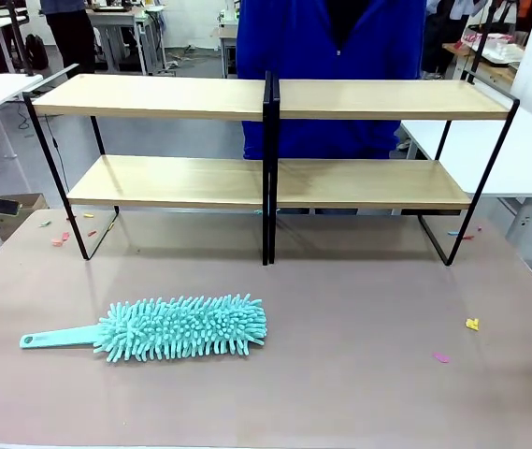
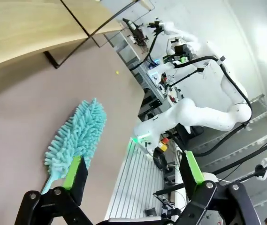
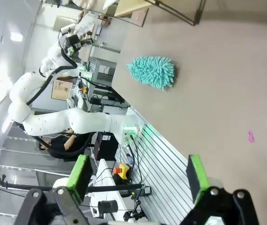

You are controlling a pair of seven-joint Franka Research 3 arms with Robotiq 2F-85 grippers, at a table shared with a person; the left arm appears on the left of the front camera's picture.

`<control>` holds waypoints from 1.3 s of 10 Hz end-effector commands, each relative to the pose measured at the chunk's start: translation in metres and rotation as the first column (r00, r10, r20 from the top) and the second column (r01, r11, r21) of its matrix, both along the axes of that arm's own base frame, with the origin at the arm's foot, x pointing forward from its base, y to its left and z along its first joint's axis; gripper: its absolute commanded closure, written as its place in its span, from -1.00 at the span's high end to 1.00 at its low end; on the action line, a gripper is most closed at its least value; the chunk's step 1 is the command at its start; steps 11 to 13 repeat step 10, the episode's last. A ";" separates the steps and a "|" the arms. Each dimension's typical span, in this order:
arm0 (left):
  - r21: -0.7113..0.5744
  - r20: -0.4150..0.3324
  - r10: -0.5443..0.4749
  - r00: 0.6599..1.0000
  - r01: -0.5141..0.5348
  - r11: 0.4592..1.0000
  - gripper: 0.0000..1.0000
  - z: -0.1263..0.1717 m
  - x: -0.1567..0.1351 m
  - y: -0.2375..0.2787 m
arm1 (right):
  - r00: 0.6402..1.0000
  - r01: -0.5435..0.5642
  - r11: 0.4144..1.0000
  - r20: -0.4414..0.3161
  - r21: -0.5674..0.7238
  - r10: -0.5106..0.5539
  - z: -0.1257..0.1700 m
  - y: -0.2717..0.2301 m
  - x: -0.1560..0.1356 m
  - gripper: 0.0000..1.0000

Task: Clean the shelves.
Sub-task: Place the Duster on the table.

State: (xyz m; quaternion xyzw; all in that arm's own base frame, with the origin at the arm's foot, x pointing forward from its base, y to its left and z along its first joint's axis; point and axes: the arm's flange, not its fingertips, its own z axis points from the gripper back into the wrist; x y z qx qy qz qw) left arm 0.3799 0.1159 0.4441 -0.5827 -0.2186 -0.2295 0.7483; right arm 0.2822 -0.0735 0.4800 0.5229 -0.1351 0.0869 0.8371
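Meanwhile, a teal chenille duster with a flat plastic handle point(image 1: 167, 328) lies on the grey-brown worktop point(image 1: 359, 281), untouched, its long axis running across the robot's front, handle end toward the left arm's side and fluffy head toward the middle.

From the left wrist, the left gripper point(image 2: 132, 176) hangs with its two black, green-padded fingers spread wide and nothing between them. The duster point(image 2: 74, 138) sits just beyond and to the side of one finger, its handle tip nearest and its head stretching away toward the rack.

From the right wrist, the right gripper point(image 3: 137, 173) is likewise released, jaws apart and empty, poised off the worktop's near edge; the duster point(image 3: 152, 71) lies well apart from it, far ahead.

By this layout the left arm is the nearer one, and the handle points its way, so a pick-up would likely fall to that side, approaching across the handle's width.

Beyond the duster stand the wide two-tier shelves point(image 1: 153, 95), light-wood boards on a thin black metal frame with a central post, both boards bare. Small coloured scraps point(image 1: 471, 324) dot the worktop. A person in a blue top point(image 1: 331, 56) stands behind the rack.
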 end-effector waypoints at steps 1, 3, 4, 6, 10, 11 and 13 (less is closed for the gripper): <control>0.046 0.043 0.019 0.999 -0.021 0.999 1.00 -0.002 -0.005 0.013 | 1.000 -0.023 1.000 0.020 -0.007 0.024 0.000 0.001 0.002 1.00; 0.046 0.043 0.019 0.999 -0.021 0.999 1.00 -0.002 -0.005 0.013 | 1.000 -0.023 1.000 0.020 -0.007 0.024 0.000 0.001 0.002 1.00; 0.046 0.043 0.019 0.999 -0.021 0.999 1.00 -0.002 -0.005 0.013 | 1.000 -0.023 1.000 0.020 -0.007 0.024 0.000 0.001 0.002 1.00; 0.046 0.043 0.019 0.999 -0.021 0.999 1.00 -0.002 -0.005 0.013 | 1.000 -0.023 1.000 0.020 -0.007 0.024 0.000 0.001 0.002 1.00; 0.046 0.043 0.019 0.999 -0.021 0.999 1.00 -0.002 -0.005 0.013 | 1.000 -0.023 1.000 0.020 -0.007 0.024 0.000 0.001 0.002 1.00; 0.046 0.043 0.019 0.999 -0.021 0.999 1.00 -0.002 -0.005 0.013 | 1.000 -0.023 1.000 0.020 -0.007 0.024 0.000 0.001 0.002 1.00; 0.046 0.043 0.019 0.999 -0.021 0.999 1.00 -0.002 -0.005 0.013 | 1.000 -0.023 1.000 0.020 -0.007 0.024 0.000 0.001 0.002 1.00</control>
